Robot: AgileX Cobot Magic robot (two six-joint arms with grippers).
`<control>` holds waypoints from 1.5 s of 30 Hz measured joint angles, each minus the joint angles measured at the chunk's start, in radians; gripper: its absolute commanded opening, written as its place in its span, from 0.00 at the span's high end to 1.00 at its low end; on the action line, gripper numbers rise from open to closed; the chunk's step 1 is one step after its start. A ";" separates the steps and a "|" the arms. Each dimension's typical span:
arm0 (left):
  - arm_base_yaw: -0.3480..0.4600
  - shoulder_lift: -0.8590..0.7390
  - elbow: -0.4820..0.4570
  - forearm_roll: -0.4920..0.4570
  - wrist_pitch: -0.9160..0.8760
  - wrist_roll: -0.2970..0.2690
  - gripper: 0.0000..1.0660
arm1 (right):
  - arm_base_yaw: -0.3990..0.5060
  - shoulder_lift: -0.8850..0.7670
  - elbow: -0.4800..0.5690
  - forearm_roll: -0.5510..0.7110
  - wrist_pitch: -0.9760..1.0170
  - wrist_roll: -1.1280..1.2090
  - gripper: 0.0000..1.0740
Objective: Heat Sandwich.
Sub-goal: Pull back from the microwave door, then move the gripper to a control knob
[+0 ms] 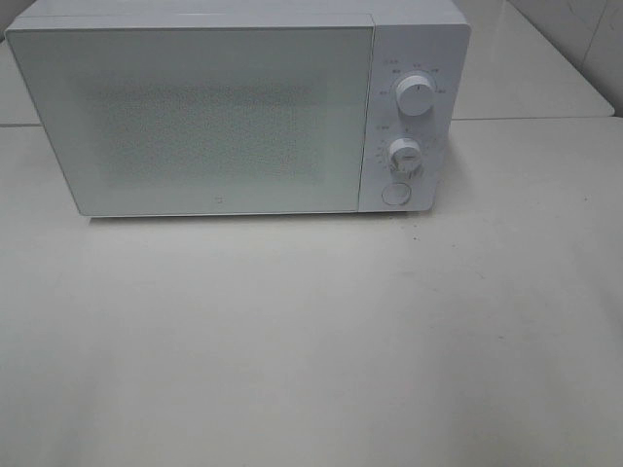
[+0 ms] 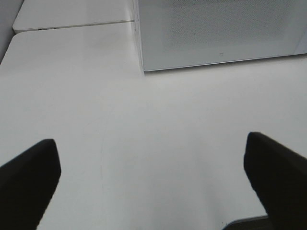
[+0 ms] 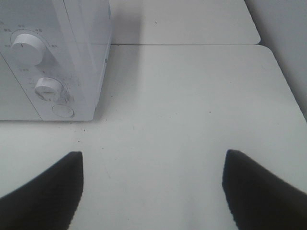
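The sandwich is out of view. A white microwave (image 1: 234, 107) stands at the back of the white table (image 1: 311, 341) with its door shut, two knobs (image 1: 416, 97) and a round button (image 1: 394, 193) on its right panel. Neither arm shows in the exterior high view. In the left wrist view my left gripper (image 2: 151, 177) is open, its black fingers (image 2: 29, 177) wide apart over bare table, facing the microwave's left front corner (image 2: 142, 67). My right gripper (image 3: 153, 187) is open too, empty, hovering near the microwave's control panel (image 3: 43, 86).
A second white table (image 3: 192, 21) adjoins behind, with a seam between them. A tiled wall (image 1: 584, 29) shows at the back right. The table edge (image 3: 288, 86) runs along the right side.
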 measured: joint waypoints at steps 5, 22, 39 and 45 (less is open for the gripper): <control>0.000 0.000 0.000 0.000 0.000 0.000 0.05 | 0.000 0.081 0.000 0.010 -0.099 0.001 0.29; 0.000 0.000 0.000 0.000 0.000 0.000 0.05 | 0.019 0.337 0.173 0.027 -0.692 0.007 0.29; 0.000 0.000 0.000 0.000 0.000 0.000 0.05 | 0.414 0.670 0.243 0.571 -1.275 -0.377 0.29; 0.000 0.000 0.000 0.000 0.000 0.000 0.05 | 0.522 0.770 0.246 0.674 -1.403 -0.387 0.29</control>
